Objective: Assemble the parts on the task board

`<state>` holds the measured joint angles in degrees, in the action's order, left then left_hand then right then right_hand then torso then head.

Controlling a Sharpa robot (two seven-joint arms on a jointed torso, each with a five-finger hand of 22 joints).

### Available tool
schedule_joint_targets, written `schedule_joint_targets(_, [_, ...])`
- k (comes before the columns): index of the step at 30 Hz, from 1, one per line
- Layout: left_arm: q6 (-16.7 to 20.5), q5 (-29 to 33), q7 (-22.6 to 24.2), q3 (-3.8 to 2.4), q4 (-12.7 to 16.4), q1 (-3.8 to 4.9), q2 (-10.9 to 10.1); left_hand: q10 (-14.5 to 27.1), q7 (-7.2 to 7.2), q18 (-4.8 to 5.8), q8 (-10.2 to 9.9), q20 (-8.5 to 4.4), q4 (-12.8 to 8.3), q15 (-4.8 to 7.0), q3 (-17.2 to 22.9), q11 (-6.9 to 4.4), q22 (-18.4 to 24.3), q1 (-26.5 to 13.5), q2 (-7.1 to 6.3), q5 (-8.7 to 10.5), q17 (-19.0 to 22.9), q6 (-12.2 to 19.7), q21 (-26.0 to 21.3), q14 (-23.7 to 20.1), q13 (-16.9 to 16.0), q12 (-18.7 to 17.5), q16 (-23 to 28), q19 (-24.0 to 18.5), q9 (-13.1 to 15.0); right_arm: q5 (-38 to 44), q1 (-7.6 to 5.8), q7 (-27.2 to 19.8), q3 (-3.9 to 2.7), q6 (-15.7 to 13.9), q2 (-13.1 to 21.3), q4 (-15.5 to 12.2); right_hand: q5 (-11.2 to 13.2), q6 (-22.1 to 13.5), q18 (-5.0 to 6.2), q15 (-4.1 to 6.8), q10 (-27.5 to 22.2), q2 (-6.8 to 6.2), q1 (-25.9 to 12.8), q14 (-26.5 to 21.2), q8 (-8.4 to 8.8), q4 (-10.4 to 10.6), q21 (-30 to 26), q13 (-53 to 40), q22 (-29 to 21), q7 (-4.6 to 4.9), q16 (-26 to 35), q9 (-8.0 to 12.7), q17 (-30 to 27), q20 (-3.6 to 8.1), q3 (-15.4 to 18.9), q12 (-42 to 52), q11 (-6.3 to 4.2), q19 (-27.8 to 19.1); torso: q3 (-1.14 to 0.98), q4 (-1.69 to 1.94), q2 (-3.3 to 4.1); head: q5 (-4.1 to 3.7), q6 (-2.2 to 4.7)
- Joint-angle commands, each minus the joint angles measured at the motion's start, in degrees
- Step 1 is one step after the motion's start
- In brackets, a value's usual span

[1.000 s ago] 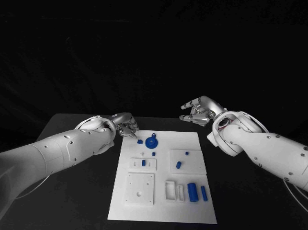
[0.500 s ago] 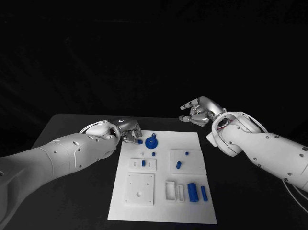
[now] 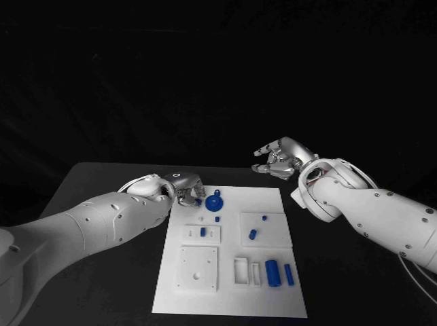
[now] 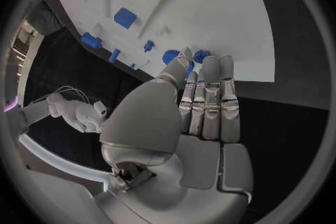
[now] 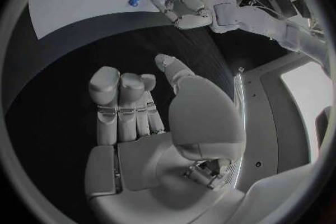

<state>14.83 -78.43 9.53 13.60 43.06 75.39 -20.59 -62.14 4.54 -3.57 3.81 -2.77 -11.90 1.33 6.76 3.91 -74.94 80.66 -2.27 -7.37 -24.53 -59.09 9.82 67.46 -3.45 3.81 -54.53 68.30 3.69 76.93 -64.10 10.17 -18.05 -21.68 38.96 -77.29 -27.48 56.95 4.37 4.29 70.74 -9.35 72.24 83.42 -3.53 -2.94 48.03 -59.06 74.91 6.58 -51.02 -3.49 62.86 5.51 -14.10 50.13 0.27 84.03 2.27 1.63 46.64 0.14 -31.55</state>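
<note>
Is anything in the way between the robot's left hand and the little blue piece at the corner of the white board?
Nothing visible is. The left hand is right at the small blue piece on the far left corner of the task board, its fingertips beside it. The round blue part sits next to it, on the side away from the hand.

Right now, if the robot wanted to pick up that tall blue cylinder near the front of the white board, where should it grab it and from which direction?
Probably from straight above, pinching the blue cylinder across its long rounded sides near the middle. It appears to lie flat on the task board, with a white holder and a slimmer blue piece close on either side, so a sideways approach looks crowded. The right hand seems nearer that side.
</note>
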Motion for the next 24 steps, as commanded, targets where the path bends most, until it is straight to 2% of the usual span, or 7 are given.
schedule_joint_targets(1, [-1.6,-0.5,0.1,-0.04,-0.8,-0.30,0.5,0.6,0.23,0.11,-0.2,0.08,-0.1,0.26,0.5,-0.12,-1.3,0.3,-0.06,-0.45,0.0,-0.2,-0.2,-0.1,0.1,-0.1,0.0,0.2,0.0,0.6,0.02,-0.4,-0.02,0.7,-0.1,-0.1,0.0,0.5,0.34,-0.08,0.0,0.53,0.1,0.1,0.00,-0.4,0.3,-0.1,6.3,-0.03,-0.4,-0.1,0.1,-0.27,0.1,0.3,-0.55,2.1,-0.03,-0.01,0.00,-0.13,-0.05])
schedule_joint_targets(8, [-3.0,-0.7,-0.9,-0.03,-2.4,-0.95,1.4,1.6,0.30,0.05,-0.2,0.03,-0.5,0.27,0.9,-0.08,-1.3,0.4,0.19,-0.58,-0.2,-0.2,1.6,-0.3,0.1,-0.1,-0.8,-0.4,-0.1,0.6,0.02,-0.4,-0.02,0.7,-0.1,-0.2,0.0,0.5,0.34,-0.08,0.0,0.53,0.1,0.1,0.00,-0.4,0.3,-0.1,6.3,-0.03,-0.4,-0.1,0.1,-0.27,0.1,0.3,-0.55,2.1,0.05,0.06,0.04,-0.35,-0.11])
schedule_joint_targets(14, [-2.8,-0.8,-1.7,-0.02,-3.6,-1.32,1.9,3.0,0.48,-0.10,-0.3,0.19,-0.2,0.11,0.3,0.21,-1.3,1.1,-0.18,-0.59,0.1,2.2,2.1,-0.3,0.0,-0.1,-0.7,-0.7,-0.1,0.6,0.02,-0.4,-0.02,0.7,-0.1,-0.3,-0.1,0.4,0.35,-0.08,0.0,0.53,0.0,0.1,0.01,-0.3,0.3,-0.1,6.3,-0.03,-0.4,-0.1,0.1,-0.26,0.1,0.4,-0.55,2.1,0.05,0.03,0.00,-0.42,-0.15])
schedule_joint_targets(18, [-2.8,-0.8,-2.1,-0.02,-4.2,-1.42,2.0,3.2,0.68,-0.19,-0.3,0.21,0.1,0.11,0.1,0.27,-1.3,1.7,-0.07,-0.87,0.3,2.4,2.4,-0.4,0.1,-0.1,-0.6,-0.8,-0.2,0.6,0.02,-0.4,-0.02,0.7,0.0,-0.3,-0.1,0.4,0.35,-0.08,0.0,0.53,0.0,0.1,0.01,-0.3,0.3,-0.1,6.3,-0.03,-0.4,-0.1,0.1,-0.26,0.1,0.4,-0.55,2.1,0.04,0.07,-0.04,-0.49,-0.23])
schedule_joint_targets(24, [-3.7,-0.8,-2.7,-0.02,-4.5,-1.46,1.8,2.7,1.03,-0.51,-0.3,0.12,-1.0,0.14,1.4,0.48,-1.4,2.0,0.57,-1.61,0.4,2.2,4.7,-0.3,0.1,-0.1,-0.7,-1.6,-0.2,0.6,0.02,-0.4,-0.02,0.8,0.1,-0.4,-0.1,0.4,0.35,-0.08,0.0,0.53,0.0,0.1,0.01,-0.3,0.3,-0.1,6.3,-0.03,-0.4,-0.1,0.1,-0.26,0.1,0.4,-0.55,2.1,0.11,0.17,-0.11,-0.65,-0.36])
